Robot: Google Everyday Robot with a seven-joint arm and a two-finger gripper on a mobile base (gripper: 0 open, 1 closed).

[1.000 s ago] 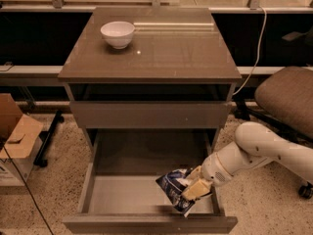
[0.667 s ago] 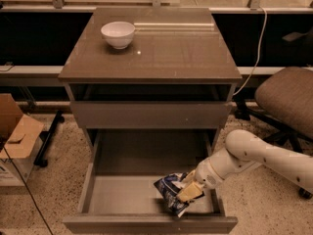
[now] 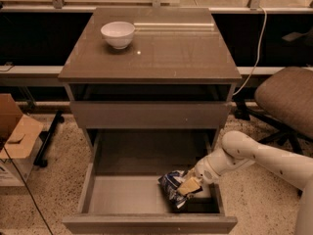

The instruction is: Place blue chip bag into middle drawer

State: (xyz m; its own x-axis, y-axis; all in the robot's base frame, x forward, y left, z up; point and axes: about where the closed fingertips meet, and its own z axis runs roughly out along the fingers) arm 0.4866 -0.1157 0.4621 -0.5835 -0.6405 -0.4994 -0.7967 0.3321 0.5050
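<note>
The blue chip bag (image 3: 170, 186), dark blue foil with white patches, is inside the open middle drawer (image 3: 120, 196), at its front right, low over the pale grey floor. I cannot tell whether it touches the floor. My gripper (image 3: 190, 185) reaches in over the drawer's right wall and is opening at the bag's right end. The white arm (image 3: 244, 155) comes in from the right. The bag's far side is hidden by the gripper.
A closed drawer with a flat brown front (image 3: 149, 114) sits just above the open one. A white bowl (image 3: 118, 34) stands on the cabinet top. A brown office chair (image 3: 288, 99) is at the right and a cardboard box (image 3: 17, 136) on the floor at the left.
My gripper has moved a little to the left and down with the bag, deeper into the open drawer. The drawer and the bowl have not moved.
</note>
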